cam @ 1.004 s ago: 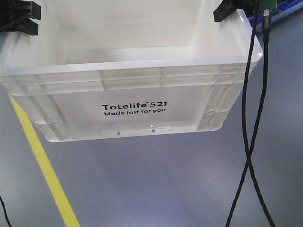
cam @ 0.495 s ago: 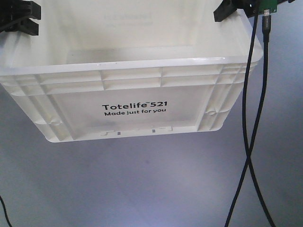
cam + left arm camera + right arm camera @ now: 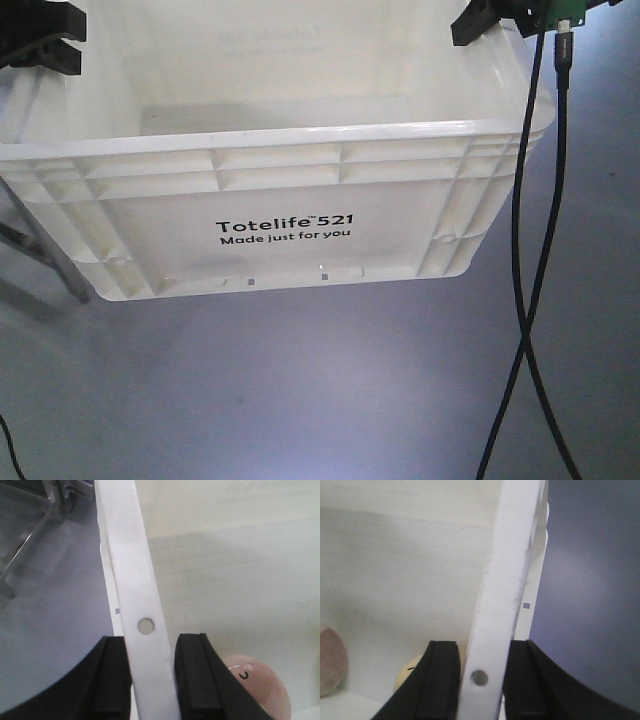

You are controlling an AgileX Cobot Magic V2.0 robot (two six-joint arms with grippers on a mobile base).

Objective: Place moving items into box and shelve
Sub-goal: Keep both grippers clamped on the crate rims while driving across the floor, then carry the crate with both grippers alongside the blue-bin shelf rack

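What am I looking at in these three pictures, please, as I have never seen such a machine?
This is a two-armed robot. The front view looks ahead from its body: a white crate, with grey floor below and black cables hanging at the right. The other two pictures come from cameras on the wrists. The left gripper is clamped on the crate's rim on one side, the right gripper on the opposite rim. Inside the crate lies a mauve plush toy with a face, and near it a paler round thing, partly hidden.
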